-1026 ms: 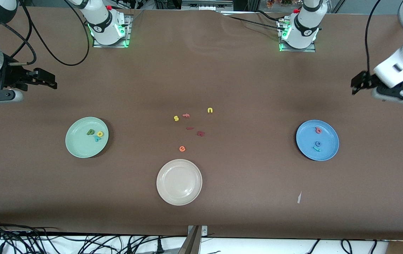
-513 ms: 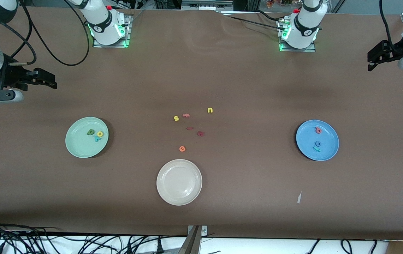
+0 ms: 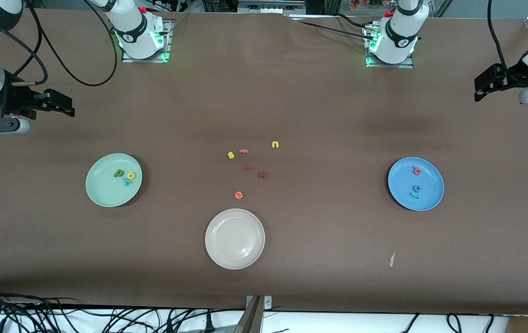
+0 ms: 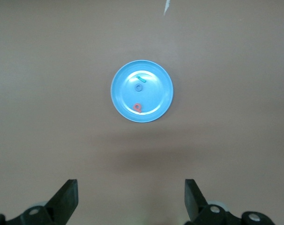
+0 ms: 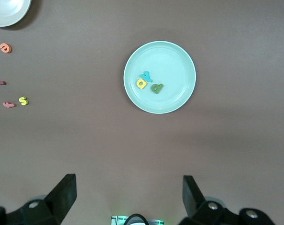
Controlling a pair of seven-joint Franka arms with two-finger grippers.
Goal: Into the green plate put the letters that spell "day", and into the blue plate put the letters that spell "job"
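Observation:
The green plate (image 3: 102, 189) (image 5: 175, 61) holds a dark green "d" (image 3: 118, 173) (image 5: 156, 87), a yellow "a" (image 3: 131, 175) (image 5: 141, 84) and a teal "y" (image 3: 127, 182) (image 5: 146, 75). In the blue plate (image 3: 430, 196) (image 4: 156, 79) lie a salmon-red "b" (image 3: 417, 171) (image 4: 138, 107), a blue "o" (image 3: 416, 188) (image 4: 138, 87) and a teal "j" (image 3: 414, 195) (image 4: 141, 78). My left gripper (image 3: 483, 88) (image 4: 131, 187) hangs open and empty, high over the table's end near the blue plate. My right gripper (image 3: 62, 104) (image 5: 129, 185) waits open and empty, high over the table's end near the green plate.
A cream-white plate (image 3: 234, 238) sits mid-table, nearest the front camera. Loose letters lie between the plates: a yellow "s" (image 3: 231, 155), a yellow "n" (image 3: 275, 144), an orange "e" (image 3: 239, 195) and dark red pieces (image 3: 263, 175). A white scrap (image 3: 392, 259) lies near the blue plate.
My left gripper has pulled away from the blue plate toward the bases' side of the table, still open. The right arm and all letters have stayed put.

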